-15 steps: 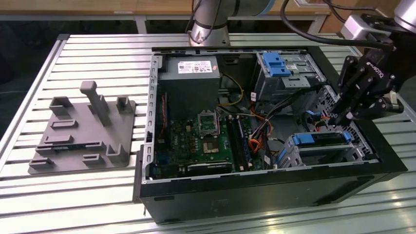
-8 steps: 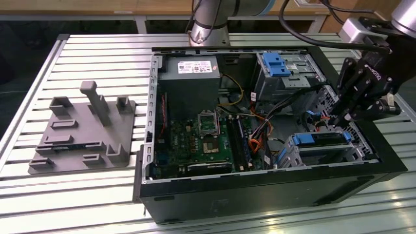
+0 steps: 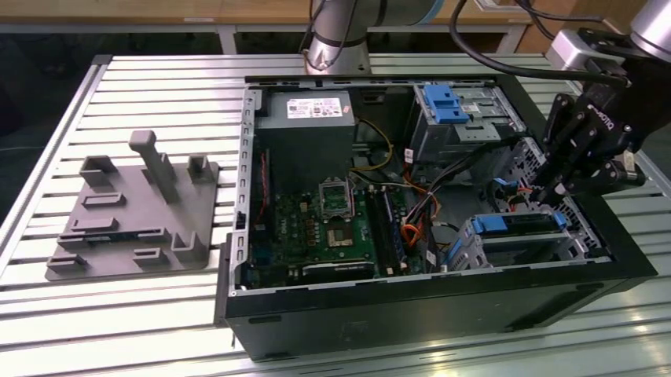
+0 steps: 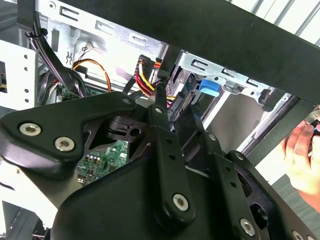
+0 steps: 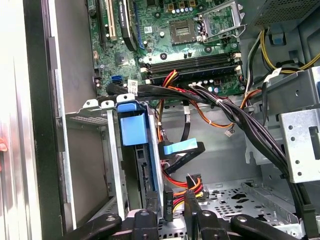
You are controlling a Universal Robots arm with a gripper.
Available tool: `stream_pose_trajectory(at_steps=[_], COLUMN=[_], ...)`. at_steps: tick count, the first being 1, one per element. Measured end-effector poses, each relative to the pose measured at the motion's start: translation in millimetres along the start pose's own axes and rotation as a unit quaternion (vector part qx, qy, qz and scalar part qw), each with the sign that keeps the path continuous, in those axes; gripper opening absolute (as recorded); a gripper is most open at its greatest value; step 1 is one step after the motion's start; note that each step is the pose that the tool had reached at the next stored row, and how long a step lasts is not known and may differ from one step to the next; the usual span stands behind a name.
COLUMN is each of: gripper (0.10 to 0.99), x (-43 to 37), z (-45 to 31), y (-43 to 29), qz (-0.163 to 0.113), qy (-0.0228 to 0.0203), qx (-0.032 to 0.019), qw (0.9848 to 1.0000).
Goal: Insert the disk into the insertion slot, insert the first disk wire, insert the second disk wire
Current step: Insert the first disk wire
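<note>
The disk (image 3: 521, 223), silver with a blue carrier rail, sits inside the insertion slot (image 3: 545, 250), a low perforated metal cage at the exterior view's right of the open computer case. In the first wrist view the disk's blue tab (image 5: 133, 128) stands out of the cage (image 5: 112, 165). My gripper (image 3: 545, 191) hangs just above the disk's end. Its fingers (image 4: 159, 130) are part open around a black wire connector (image 5: 168, 204) with red and yellow leads. A second wire with a blue plug (image 5: 181, 148) lies loose beside the disk.
A taller grey bay with a blue latch (image 3: 453, 106) stands behind the slot. The motherboard (image 3: 330, 228) and power supply (image 3: 304, 110) fill the case's other half. Black cable bundles (image 5: 235, 112) cross near the slot. A person's hand (image 4: 300, 150) rests outside the case wall. A grey fixture (image 3: 137, 212) lies on the table.
</note>
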State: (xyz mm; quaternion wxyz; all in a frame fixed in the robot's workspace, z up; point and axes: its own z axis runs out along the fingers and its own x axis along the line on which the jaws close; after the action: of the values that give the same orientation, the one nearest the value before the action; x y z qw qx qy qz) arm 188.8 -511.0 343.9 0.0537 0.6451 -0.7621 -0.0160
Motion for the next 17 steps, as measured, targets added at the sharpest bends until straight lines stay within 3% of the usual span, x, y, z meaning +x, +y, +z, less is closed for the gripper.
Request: stream_pose_trajectory(at_steps=[17], gripper=[0.349], x=[-1.2], z=[1.1], y=[0.4], qz=[0.000], qy=[0.0012], qx=[0.0026], qw=[1.0000])
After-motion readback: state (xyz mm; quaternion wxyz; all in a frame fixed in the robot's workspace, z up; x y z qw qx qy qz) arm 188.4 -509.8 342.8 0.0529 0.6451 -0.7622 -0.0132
